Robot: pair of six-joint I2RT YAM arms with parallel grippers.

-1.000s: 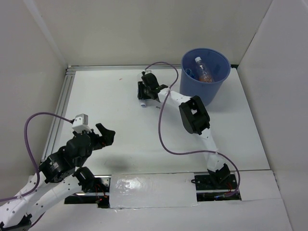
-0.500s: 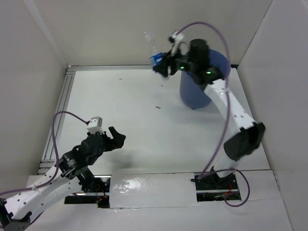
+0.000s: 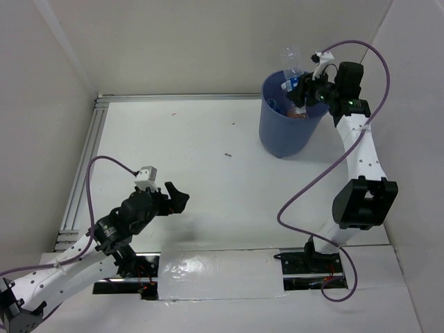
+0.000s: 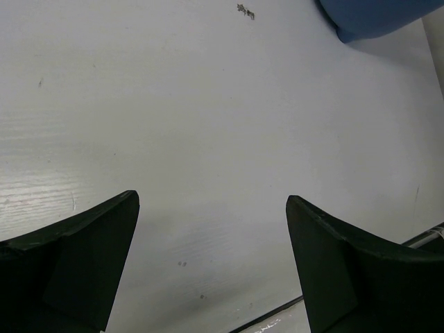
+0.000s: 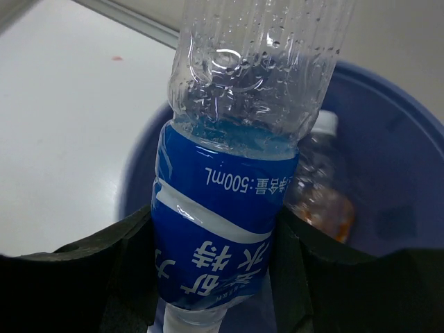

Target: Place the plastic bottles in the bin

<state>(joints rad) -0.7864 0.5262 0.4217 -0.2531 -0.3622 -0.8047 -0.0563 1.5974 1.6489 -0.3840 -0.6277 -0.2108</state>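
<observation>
My right gripper point(image 3: 297, 89) is shut on a clear plastic bottle with a blue label point(image 5: 225, 215) and holds it upside down above the blue bin point(image 3: 277, 132). The bottle's clear base point(image 3: 291, 57) sticks up over the bin's rim. In the right wrist view the bin point(image 5: 399, 201) lies below the bottle, and an orange bottle with a white cap point(image 5: 320, 191) lies inside it. My left gripper point(image 3: 175, 197) is open and empty over the white table at the near left. In the left wrist view its fingers point(image 4: 347, 263) frame bare table, with the bin's base point(image 4: 378, 17) at the top right.
White walls close in the table on the left, back and right. A metal rail point(image 3: 80, 173) runs along the table's left edge. A small dark speck point(image 3: 227, 155) lies on the table's middle.
My right arm has carried the blue-labelled bottle rightward from left of the bin to above its opening. My left gripper has shifted slightly right and forward, still open.
</observation>
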